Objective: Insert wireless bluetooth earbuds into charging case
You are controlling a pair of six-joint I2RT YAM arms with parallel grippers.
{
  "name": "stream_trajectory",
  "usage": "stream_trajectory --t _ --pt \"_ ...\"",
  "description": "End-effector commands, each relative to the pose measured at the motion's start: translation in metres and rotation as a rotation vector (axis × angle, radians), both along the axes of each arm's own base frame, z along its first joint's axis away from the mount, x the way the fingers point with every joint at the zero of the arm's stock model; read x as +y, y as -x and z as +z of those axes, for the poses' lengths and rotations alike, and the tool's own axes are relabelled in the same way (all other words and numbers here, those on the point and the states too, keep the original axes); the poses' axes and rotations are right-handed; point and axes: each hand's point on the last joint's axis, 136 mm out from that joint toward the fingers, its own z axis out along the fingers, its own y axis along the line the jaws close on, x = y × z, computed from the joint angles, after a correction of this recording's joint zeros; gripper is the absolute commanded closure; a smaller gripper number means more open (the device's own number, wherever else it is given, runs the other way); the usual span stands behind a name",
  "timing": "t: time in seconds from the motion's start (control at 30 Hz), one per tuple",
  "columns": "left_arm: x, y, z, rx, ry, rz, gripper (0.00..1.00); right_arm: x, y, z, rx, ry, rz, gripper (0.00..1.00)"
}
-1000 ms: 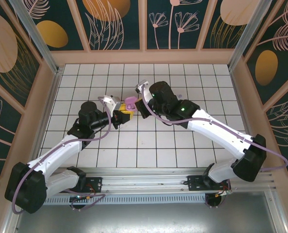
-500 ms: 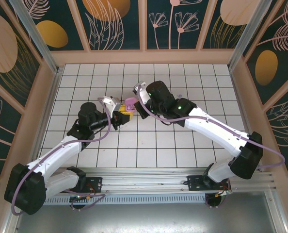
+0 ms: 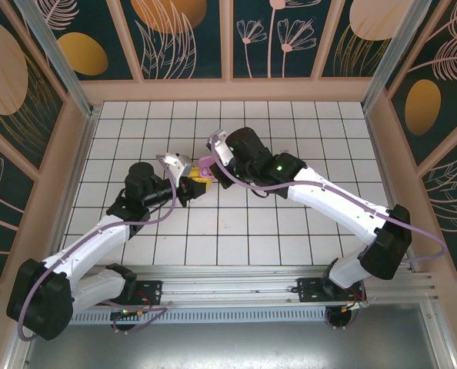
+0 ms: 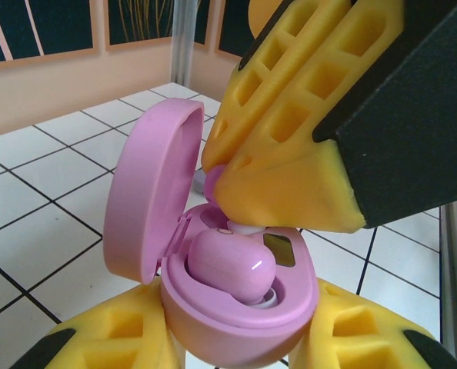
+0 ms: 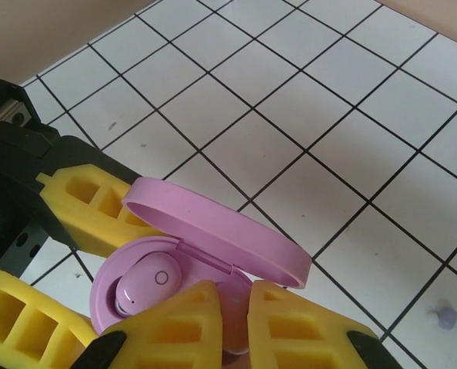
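Our left tool [image 3: 196, 181] pinches the case [image 4: 244, 307] by its base, lid tipped back, so the slots face up for loading. One earbud [image 5: 140, 284] sits seated; our right tool [image 5: 235, 323], nearly closed, seems to pinch another over the free slot.

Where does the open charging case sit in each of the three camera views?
Top external: charging case mid-frame, slightly left of centre.
Left wrist: lower centre, lid swung open leftward.
Right wrist: lower left, lid open toward the right.
Shared landmark: the left claw's yellow fingers gripping its base.
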Motion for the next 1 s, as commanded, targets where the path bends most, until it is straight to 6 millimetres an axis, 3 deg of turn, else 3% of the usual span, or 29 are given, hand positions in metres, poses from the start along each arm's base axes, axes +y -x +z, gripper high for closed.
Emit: stream_trajectory --t 0.0,0.2,0.47,0.97 --pt "0.0 0.0 0.018 -0.09 0.017 -0.002 0.94 -0.006 0.005 -0.013 0.027 0.083 0.0 0.9" --pt "0.0 -0.001 0.019 -0.095 0.015 0.002 0.94 -0.007 0.007 -0.015 0.038 0.116 -0.001 0.9" --pt "0.0 -0.001 0.019 -0.097 0.014 0.006 0.94 0.001 0.013 -0.029 0.088 0.147 0.022 0.81" --pt "0.002 0.001 0.02 -0.099 0.011 0.013 0.94 0.01 0.016 -0.013 0.127 0.096 0.027 0.72"
